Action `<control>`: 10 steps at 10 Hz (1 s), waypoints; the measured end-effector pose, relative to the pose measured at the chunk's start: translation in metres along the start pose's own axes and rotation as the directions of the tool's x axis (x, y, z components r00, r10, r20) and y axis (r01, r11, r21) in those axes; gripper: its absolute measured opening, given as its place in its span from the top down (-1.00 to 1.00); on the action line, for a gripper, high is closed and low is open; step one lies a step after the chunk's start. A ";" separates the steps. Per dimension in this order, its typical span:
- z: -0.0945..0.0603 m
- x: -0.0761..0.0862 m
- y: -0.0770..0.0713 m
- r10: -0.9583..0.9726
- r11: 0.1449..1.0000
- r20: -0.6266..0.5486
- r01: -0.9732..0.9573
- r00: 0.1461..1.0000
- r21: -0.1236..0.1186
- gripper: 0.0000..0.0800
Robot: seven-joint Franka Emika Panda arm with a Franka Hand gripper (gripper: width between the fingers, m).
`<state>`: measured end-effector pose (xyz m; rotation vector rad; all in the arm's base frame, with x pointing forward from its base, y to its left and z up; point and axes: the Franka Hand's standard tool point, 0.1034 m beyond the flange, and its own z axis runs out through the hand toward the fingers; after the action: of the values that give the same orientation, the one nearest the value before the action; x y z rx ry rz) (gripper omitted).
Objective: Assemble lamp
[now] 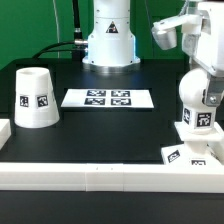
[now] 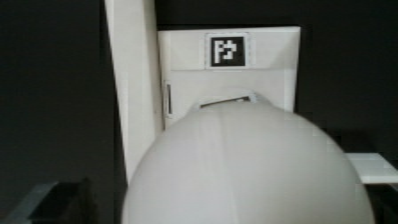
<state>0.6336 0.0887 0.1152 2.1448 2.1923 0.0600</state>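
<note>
My gripper is at the exterior view's right, shut on the white round-topped bulb. It holds the bulb upright over the low square base, tag facing front. I cannot tell whether bulb and base touch. In the wrist view the bulb fills the foreground and my fingers show at either side of it. The base with its tag and a dark slot lies just beyond it. The cup-like tapered shade stands mouth down at the exterior view's left, far from the gripper.
The marker board lies flat in the middle at the back. A long white border rail runs along the front edge and shows beside the base in the wrist view. The robot's pedestal stands behind.
</note>
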 end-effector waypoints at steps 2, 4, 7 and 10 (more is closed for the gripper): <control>0.000 -0.002 0.000 -0.038 0.999 0.007 0.038 0.999 -0.001 -0.72; 0.000 -0.002 0.000 -0.017 1.000 0.007 0.017 1.000 -0.001 -0.44; 0.000 -0.002 0.000 0.048 0.999 0.005 -0.048 0.999 -0.001 -0.44; 0.000 -0.002 -0.001 0.386 0.923 -0.001 -0.386 0.923 0.006 -0.44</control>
<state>0.6326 0.0870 0.1147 2.5459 1.7353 0.0782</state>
